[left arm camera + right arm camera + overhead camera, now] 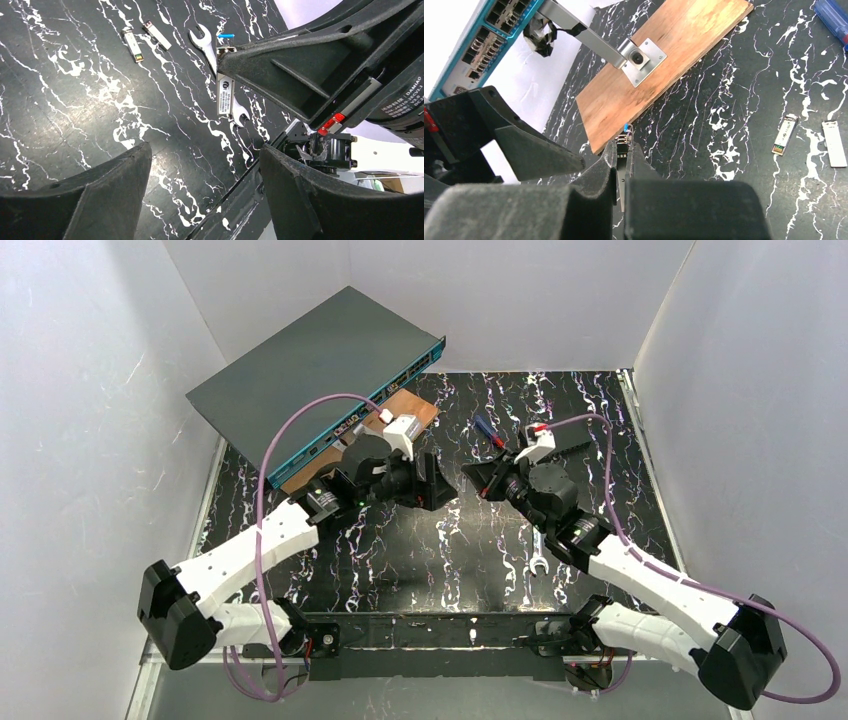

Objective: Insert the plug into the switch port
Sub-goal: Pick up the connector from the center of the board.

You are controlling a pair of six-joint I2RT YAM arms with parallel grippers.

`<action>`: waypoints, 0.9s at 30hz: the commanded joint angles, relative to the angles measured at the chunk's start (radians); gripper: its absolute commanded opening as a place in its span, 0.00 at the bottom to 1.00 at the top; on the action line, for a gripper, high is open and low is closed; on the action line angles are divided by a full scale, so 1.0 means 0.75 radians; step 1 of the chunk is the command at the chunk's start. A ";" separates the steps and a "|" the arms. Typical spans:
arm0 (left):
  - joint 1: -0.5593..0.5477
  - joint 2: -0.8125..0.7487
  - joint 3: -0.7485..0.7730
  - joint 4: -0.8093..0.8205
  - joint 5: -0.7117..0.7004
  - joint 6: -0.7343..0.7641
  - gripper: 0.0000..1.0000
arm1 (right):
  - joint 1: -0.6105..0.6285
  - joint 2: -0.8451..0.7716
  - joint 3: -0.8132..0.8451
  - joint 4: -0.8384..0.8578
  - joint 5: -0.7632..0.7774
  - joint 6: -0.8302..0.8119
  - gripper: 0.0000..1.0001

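Note:
The switch (310,360) is a flat dark grey box at the back left, propped up at a tilt. Its teal port edge (489,35) faces the mat. My right gripper (624,147) is shut on the plug (625,136), a thin silver module with a blue tab that sticks out past the fingertips. In the left wrist view the plug (224,95) hangs in the right gripper's fingers above the mat. My left gripper (205,155) is open and empty, close beside the right gripper (485,478) at the mat's middle. The plug is well short of the ports.
A wooden board (664,55) with a metal bracket (639,57) lies below the switch's edge. Two spare modules (785,134) (835,142) and a blue-handled tool (831,20) lie on the black marbled mat. A wrench (537,555) lies near the right arm.

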 commanded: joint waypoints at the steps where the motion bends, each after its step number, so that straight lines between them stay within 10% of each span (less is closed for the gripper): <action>1: -0.071 0.032 -0.009 0.111 -0.109 0.038 0.74 | -0.003 -0.051 -0.028 0.131 0.039 0.099 0.01; 27: -0.247 0.274 0.052 0.281 -0.394 0.074 0.51 | -0.003 -0.130 -0.138 0.189 0.057 0.191 0.01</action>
